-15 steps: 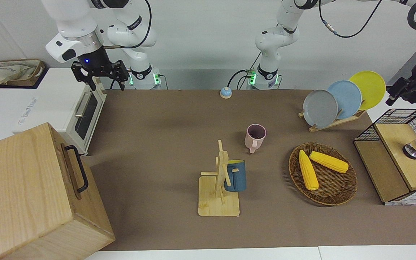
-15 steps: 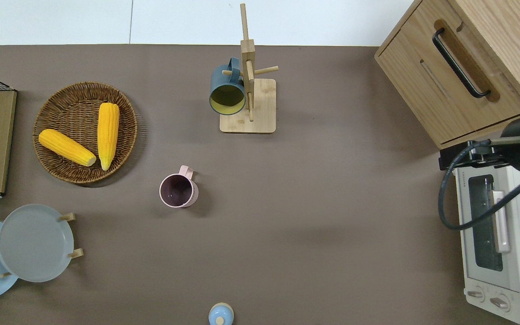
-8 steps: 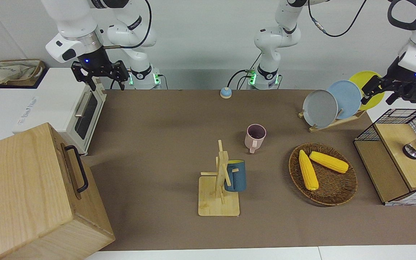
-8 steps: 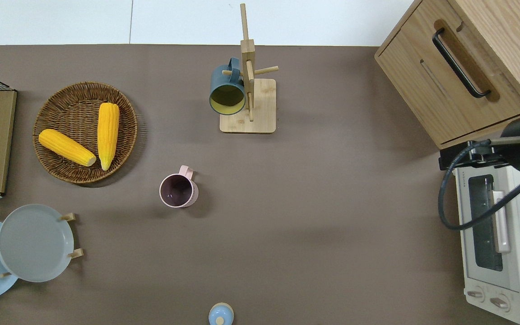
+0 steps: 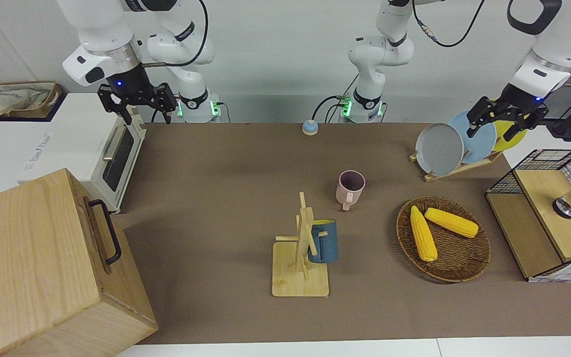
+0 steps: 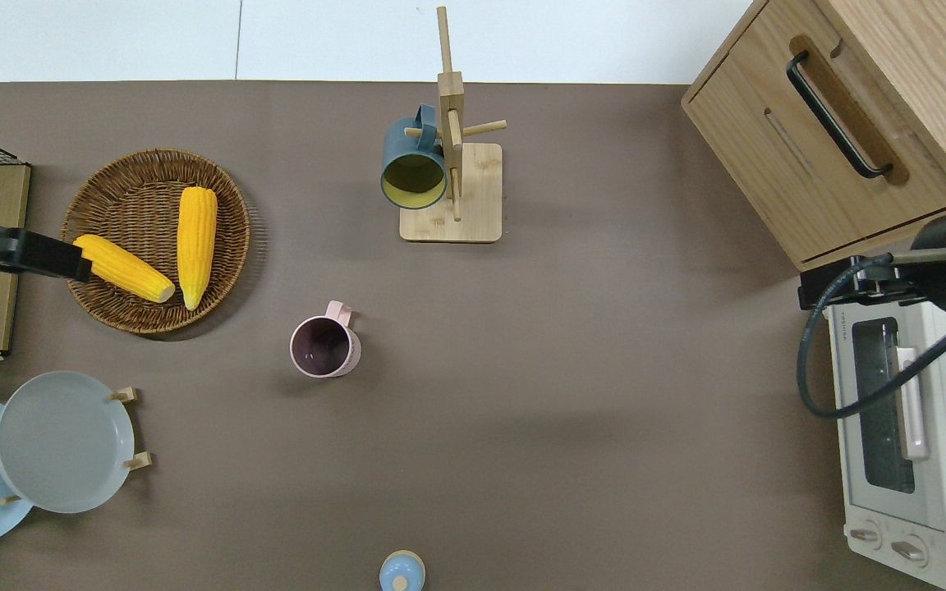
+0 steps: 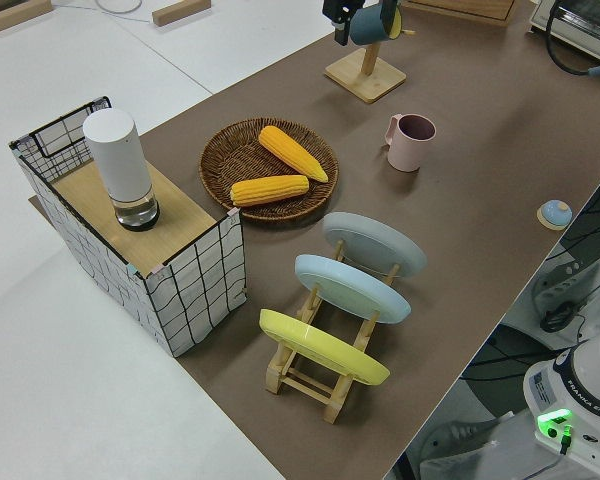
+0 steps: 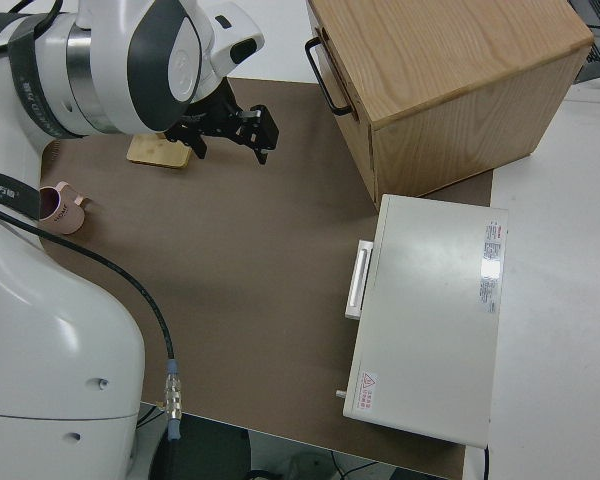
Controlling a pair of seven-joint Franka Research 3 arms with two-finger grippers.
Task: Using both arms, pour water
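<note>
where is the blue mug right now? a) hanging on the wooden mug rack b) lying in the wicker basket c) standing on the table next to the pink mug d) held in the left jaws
a: the blue mug hangs by its handle on a peg of the wooden mug rack, off the table, while the pink mug stands alone nearer to the robots.

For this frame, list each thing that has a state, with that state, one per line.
left gripper: open, empty, over the basket's edge.
right gripper: open, empty, parked.
pink mug: upright on the table.
blue mug: hung on the wooden rack.
toaster oven: door shut.
wooden cabinet: shut.
corn cobs: lying in the basket.
</note>
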